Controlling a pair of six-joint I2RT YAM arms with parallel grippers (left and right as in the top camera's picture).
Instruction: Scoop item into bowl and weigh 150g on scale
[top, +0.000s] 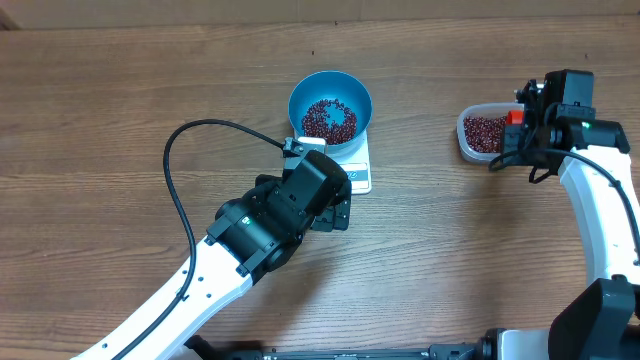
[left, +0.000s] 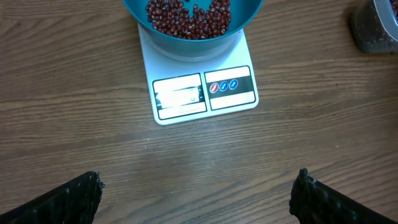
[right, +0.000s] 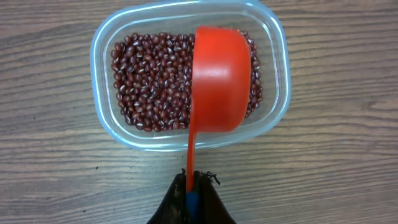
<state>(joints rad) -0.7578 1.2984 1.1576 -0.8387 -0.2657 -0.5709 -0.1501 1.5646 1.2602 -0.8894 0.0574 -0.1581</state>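
While bowl (top: 362, 92) sits on scale (left: 230, 96) | left pincer (left: 196, 196) apart, near scale's edge | right pincer (right: 189, 190) clamped on scoop (right: 221, 74) over tub (right: 101, 93)

The left arm (top: 185, 290) has a smooth white tubular link well behind the end effector, followed by boxy matte-black housings stacked toward it. A thin black cable (top: 175, 185) leaves a small pale connector (top: 300, 146) on the housing nearest the left end effector (left: 198, 190) and curves back to the white link. Its fingers (left: 68, 200) are black with a fine ribbed, pebbled surface. The right arm (top: 600, 200) follows the same scheme. It has a rounded white link, a black joint block (top: 600, 315) at the end far from the end effector, and square black housings close to it. Short black wires (top: 515, 155) bunch beside these housings. The right end effector (right: 193, 199) is black with rough-edged tips.
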